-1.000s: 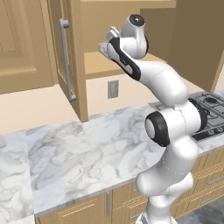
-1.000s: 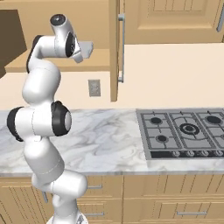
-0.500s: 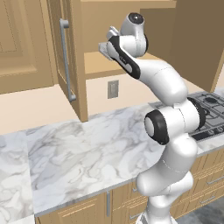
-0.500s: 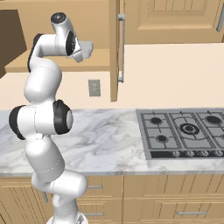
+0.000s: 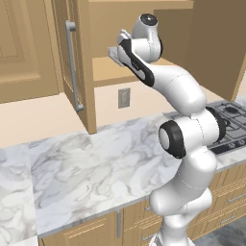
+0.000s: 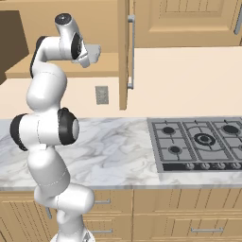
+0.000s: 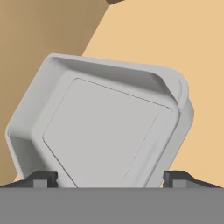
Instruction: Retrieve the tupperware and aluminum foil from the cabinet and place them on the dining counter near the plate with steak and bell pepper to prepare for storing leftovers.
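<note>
1. The cabinet (image 5: 77, 72) door stands open beside the arm; a wide swing out could clip it.
2. The tupperware (image 7: 98, 131) sits skewed on the cabinet floor.
3. The gripper (image 7: 109, 177) is spread wide, fingertips (image 7: 43, 177) straddling it, nothing clamped; closing across the skewed corners may twist or drop it.

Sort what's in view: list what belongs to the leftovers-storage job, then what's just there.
Job:
- tupperware, between the open jaws
- cabinet, door open
- gripper, reaching into the cabinet

Just there:
- gas hob
- marble counter
- wall socket
</note>
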Robot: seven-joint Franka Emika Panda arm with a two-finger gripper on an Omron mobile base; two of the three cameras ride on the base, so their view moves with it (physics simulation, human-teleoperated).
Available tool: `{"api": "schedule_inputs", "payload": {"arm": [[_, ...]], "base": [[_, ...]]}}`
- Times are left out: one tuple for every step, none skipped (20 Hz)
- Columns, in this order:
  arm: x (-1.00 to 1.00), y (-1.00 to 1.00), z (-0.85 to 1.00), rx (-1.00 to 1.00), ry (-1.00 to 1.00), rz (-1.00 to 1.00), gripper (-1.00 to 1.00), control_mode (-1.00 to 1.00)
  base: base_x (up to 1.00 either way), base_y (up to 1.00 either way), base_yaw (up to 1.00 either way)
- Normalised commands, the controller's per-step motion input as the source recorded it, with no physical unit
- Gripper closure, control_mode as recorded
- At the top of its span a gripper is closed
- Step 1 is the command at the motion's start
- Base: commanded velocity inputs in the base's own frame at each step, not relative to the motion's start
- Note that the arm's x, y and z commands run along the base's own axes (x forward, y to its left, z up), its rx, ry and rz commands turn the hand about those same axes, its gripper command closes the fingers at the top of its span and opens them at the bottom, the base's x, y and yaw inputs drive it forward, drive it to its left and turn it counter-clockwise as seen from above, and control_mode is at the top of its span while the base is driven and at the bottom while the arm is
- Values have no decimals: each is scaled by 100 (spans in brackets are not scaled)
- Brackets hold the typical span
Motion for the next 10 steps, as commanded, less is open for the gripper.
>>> {"api": "schedule_inputs", "payload": {"arm": [[6,0,-43,-3,0,-1,-100,-100],[7,0,-44,-2,0,-1,-100,-100],[9,0,-44,-3,0,-1,-100,-100],[10,0,-42,-3,0,-1,-100,-100],[8,0,-41,-4,0,-2,-100,-100],[7,0,-36,-4,0,-2,-100,-100],[6,0,-35,-5,0,-1,-100,-100],[8,0,-33,-6,0,-1,-100,-100],[9,0,-34,-9,0,-2,-100,-100],[9,0,-36,-12,0,-2,-100,-100]], "base": [[0,0,0],[0,0,0],[0,0,0],[0,0,0],[0,0,0],[0,0,0],[0,0,0],[0,0,0],[0,0,0],[0,0,0]]}}
